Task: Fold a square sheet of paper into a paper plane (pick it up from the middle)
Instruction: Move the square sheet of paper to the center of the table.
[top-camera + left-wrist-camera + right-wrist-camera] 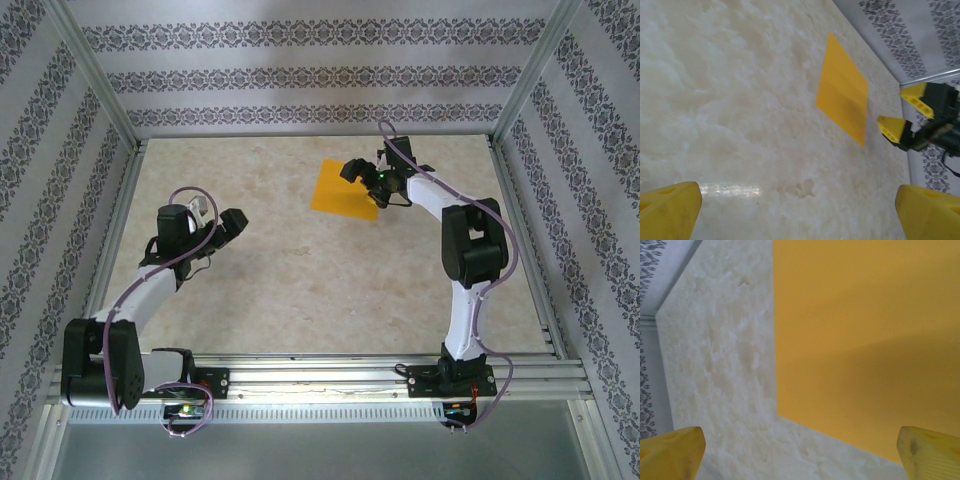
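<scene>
Top external view: orange paper sheet [343,192] flat near the desk's [300,290] far edge, right claw [351,171] open above it, left claw [236,222] open.

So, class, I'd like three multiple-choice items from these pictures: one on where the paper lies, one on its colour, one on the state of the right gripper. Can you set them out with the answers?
1. Where does the square sheet of paper lie on the table?
A. the near left corner
B. the far right part, by the right gripper
C. the middle of the near edge

2. What colour is the sheet?
A. blue
B. white
C. orange

3. How does the right gripper stand?
A. open, holding nothing
B. shut on the sheet
C. shut, empty

Answers:
1 B: the top view shows the sheet far right, by that gripper.
2 C: it is bright orange in every view.
3 A: its yellow fingers stand wide apart, with the sheet lying on the table beyond them.
</scene>
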`<state>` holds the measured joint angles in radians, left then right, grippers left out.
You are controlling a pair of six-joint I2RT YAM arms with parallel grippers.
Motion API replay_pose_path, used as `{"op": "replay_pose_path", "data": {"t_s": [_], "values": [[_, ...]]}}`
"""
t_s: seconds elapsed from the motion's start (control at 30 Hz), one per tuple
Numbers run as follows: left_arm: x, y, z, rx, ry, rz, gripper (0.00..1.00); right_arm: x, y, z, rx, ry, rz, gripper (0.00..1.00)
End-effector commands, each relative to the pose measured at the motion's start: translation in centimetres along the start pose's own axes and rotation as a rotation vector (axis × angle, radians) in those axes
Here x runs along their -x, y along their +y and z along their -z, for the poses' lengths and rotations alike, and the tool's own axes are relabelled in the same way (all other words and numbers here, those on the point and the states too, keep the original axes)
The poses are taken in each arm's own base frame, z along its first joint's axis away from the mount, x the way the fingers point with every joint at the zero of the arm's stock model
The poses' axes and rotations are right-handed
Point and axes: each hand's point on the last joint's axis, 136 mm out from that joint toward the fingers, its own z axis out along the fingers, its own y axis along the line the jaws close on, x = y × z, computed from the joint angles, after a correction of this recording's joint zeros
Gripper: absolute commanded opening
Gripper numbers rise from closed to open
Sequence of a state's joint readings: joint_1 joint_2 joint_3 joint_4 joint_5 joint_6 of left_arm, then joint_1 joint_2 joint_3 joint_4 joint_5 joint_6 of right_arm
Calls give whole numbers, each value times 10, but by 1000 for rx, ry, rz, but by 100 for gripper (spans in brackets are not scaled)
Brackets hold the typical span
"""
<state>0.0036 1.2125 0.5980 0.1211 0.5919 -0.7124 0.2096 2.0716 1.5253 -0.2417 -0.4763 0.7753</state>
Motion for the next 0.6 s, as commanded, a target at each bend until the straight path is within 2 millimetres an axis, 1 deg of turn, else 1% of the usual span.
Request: {"op": "replay_pose_path", "data": {"t_s": [0.0, 0.07, 0.13, 0.27, 0.4, 0.5, 0.57], "values": [[-15, -10, 6, -22, 51, -5, 100, -6, -2, -10, -9, 55, 9, 98], [-20, -13, 8, -33, 55, -10, 100, -8, -3, -15, -5, 72, 12, 98], [-22, -14, 10, -39, 47, -20, 100, -12, -9, -20, -20, 90, 12, 98], [-22, -14, 15, -23, 37, -20, 100, -30, -19, -28, -34, 152, 17, 98], [-19, -14, 19, -8, 20, -22, 100, -50, -31, -27, -72, 200, 62, 98], [-20, -15, 21, -1, 25, -22, 100, -68, -46, -22, -135, 250, 86, 98], [-21, -16, 22, 0, 29, -22, 100, -81, -50, -18, -149, 271, 113, 98]]}}
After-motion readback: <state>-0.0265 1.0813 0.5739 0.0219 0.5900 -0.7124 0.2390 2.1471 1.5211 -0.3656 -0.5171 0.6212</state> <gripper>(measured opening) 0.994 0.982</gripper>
